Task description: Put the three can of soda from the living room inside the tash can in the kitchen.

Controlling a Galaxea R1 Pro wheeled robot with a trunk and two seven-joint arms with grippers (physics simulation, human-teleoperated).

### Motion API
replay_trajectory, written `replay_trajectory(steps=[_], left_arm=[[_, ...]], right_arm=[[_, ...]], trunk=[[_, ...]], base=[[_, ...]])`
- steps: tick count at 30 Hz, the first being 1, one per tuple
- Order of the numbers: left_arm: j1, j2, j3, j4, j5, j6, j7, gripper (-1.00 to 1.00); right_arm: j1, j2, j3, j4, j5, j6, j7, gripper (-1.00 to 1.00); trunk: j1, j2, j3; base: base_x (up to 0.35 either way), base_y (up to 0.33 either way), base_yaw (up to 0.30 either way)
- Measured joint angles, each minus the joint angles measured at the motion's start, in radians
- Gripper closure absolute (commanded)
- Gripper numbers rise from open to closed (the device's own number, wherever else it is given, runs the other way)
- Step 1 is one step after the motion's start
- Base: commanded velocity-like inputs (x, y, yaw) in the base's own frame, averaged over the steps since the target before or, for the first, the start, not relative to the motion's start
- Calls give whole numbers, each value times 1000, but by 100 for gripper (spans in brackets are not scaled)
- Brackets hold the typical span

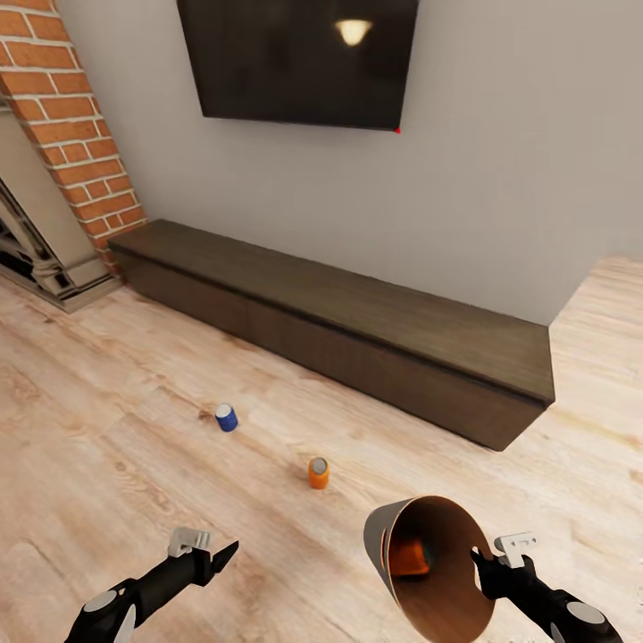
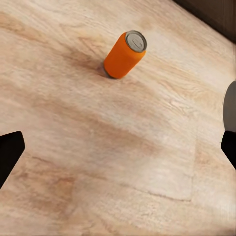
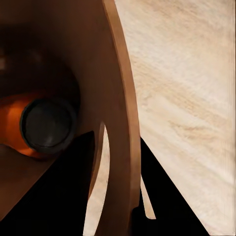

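A blue can of soda (image 1: 227, 417) with a white band stands on the pale plank floor. To its right stands an orange can of soda (image 1: 319, 472) (image 2: 124, 54), upright. My left gripper (image 1: 212, 555) (image 2: 118, 152) is open, well above the floor short of that orange can, with nothing between its fingers. At the lower right, my right gripper (image 1: 489, 568) (image 3: 115, 196) is shut on the rim of the trash can (image 1: 433, 572) (image 3: 120, 93), which is tilted with its coppery mouth toward the camera. Another orange can (image 1: 413, 558) (image 3: 46, 123) lies inside it.
A long dark wooden bench (image 1: 357, 330) runs along the grey wall behind the cans. Above it hangs a black wall screen (image 1: 299, 58). A brick fireplace (image 1: 71, 134) stands at the far left. Pale wood floor (image 1: 134, 464) spreads around both grippers.
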Motion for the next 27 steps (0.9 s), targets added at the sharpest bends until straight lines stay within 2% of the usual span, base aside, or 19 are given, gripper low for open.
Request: replay_trajectory(steps=[13, 27], left_arm=[[-1, 0, -1, 11, -1, 0, 2, -100], [-1, 0, -2, 18, 0, 0, 5, -100]], right_arm=[[0, 0, 4, 11, -2, 1, -10, 100], [-1, 0, 6, 51, 1, 0, -10, 100]], trunk=[[0, 0, 9], [0, 0, -2]], base=[[187, 133, -228], [27, 21, -23]])
